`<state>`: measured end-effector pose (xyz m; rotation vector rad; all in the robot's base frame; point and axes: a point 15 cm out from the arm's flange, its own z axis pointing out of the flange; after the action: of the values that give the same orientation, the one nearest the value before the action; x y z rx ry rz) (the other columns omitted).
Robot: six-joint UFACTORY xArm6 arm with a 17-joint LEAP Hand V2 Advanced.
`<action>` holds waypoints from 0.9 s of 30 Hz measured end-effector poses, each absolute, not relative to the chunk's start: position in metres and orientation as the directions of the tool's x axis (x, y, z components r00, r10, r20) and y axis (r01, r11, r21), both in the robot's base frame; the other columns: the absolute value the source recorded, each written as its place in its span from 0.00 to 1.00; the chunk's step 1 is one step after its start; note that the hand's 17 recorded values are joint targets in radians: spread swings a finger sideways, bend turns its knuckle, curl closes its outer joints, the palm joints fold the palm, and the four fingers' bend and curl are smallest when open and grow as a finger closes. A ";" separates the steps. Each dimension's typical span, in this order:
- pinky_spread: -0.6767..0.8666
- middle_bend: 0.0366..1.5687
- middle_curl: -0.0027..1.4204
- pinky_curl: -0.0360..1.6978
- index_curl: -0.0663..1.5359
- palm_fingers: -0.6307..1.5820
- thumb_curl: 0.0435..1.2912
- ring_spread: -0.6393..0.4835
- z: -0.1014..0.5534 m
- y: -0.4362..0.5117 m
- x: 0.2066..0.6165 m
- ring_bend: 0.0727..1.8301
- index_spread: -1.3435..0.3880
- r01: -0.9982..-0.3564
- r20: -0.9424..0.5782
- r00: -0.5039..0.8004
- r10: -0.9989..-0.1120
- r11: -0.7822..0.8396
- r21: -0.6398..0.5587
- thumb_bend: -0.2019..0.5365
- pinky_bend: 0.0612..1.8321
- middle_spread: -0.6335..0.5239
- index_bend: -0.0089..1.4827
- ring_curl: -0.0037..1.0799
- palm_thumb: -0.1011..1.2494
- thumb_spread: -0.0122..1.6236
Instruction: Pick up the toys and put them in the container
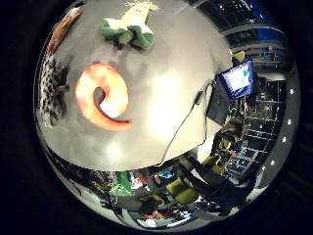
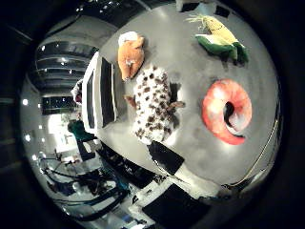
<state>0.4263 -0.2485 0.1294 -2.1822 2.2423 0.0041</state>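
Note:
Several plush toys lie on a grey table (image 2: 190, 57). A curled orange-pink shrimp (image 2: 227, 111) is in the middle. A spotted white-and-brown animal (image 2: 153, 106) lies beside it. An orange and white fox-like toy (image 2: 130, 55) rests next to the container (image 2: 99, 90), a white box with a dark inside at the table's edge. A yellow corn cob with green leaves (image 2: 220, 40) lies farther off. No part of my hand shows in either view; the toys look small, well below the palm.
A monitor (image 1: 238, 79) stands past one table edge, with a cable (image 1: 183, 122) running across the tabletop toward it. Dark flat panels (image 2: 165, 157) sit below another edge. Room clutter and shelving surround the table.

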 end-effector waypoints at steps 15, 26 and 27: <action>0.68 0.12 0.24 0.19 0.21 0.35 0.20 0.64 0.069 -0.265 0.431 0.13 0.60 -0.997 -0.052 -0.028 -0.998 0.024 0.072 0.24 0.19 0.57 0.11 0.24 0.45 0.61; 0.66 0.15 0.25 0.17 0.23 0.43 0.21 0.58 0.051 -0.276 0.445 0.12 0.60 -0.995 -0.033 0.005 -0.999 -0.008 0.101 0.25 0.13 0.52 0.16 0.22 0.51 0.60; 0.65 0.15 0.25 0.17 0.23 0.44 0.21 0.57 0.050 -0.276 0.444 0.12 0.60 -0.994 -0.031 0.008 -0.999 -0.011 0.106 0.25 0.12 0.52 0.16 0.22 0.51 0.60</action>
<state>0.4438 -0.2760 0.0497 -2.2671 2.2458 0.1554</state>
